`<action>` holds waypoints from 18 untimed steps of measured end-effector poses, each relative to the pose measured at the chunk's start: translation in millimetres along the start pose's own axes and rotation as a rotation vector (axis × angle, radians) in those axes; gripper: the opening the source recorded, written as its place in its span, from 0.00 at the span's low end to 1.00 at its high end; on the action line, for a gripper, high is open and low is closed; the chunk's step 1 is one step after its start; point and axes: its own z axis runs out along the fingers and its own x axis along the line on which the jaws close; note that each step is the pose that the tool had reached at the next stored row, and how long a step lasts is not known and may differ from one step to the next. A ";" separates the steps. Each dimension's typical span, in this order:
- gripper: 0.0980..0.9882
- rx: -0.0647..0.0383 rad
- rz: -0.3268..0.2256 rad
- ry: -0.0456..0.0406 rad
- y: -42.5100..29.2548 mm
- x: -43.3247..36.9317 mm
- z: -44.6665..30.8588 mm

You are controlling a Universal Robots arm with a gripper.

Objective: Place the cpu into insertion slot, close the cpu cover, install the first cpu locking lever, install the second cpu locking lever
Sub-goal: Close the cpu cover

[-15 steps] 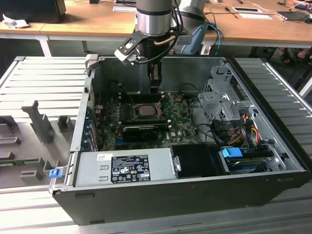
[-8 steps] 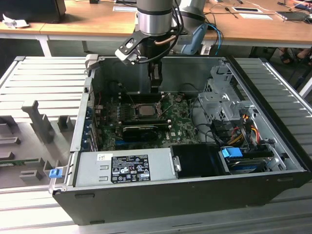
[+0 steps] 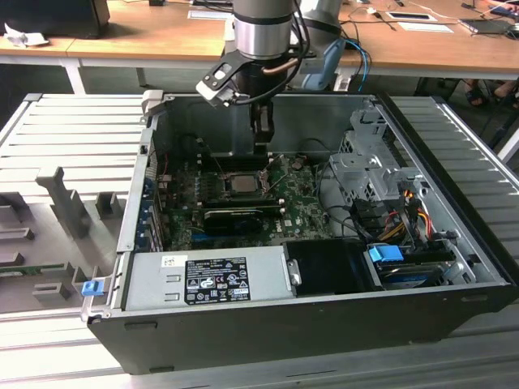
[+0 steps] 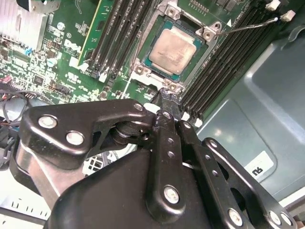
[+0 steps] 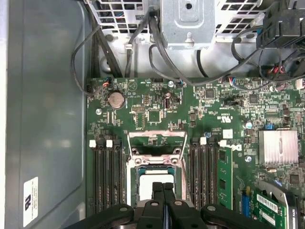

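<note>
Label on the power supply, print unreadable.

Silver heatsink, coin battery, memory slots

Robotics lab or test workshop, not a home. Landmark: open computer case, lying side-up on a ribbed aluminium bench. A robot arm hangs over the case, its gripper down inside. Grey holding fixtures sit on the bench beside the case (toward the exterior view's left). Behind the case, wooden desks with papers.
</note>
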 end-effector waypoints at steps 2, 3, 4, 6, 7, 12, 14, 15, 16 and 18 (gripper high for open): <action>0.01 0.006 0.000 -0.0001 10.9 0.2 0.6; 0.01 0.007 0.000 -0.0002 17.3 0.2 0.9; 0.01 0.007 0.000 -0.0001 21.4 0.3 1.2; 0.01 0.007 0.000 0.0001 28.7 0.5 3.0; 0.01 0.007 0.000 -0.0001 30.7 0.5 4.1; 0.01 0.007 -0.016 0.0014 43.0 0.8 9.4; 0.01 0.007 -0.020 0.0016 45.9 0.9 13.8; 0.01 0.007 -0.021 0.0016 46.4 0.9 15.1; 0.01 0.007 -0.022 0.0017 48.2 0.9 16.7; 0.01 0.007 -0.024 0.0016 53.5 1.0 18.5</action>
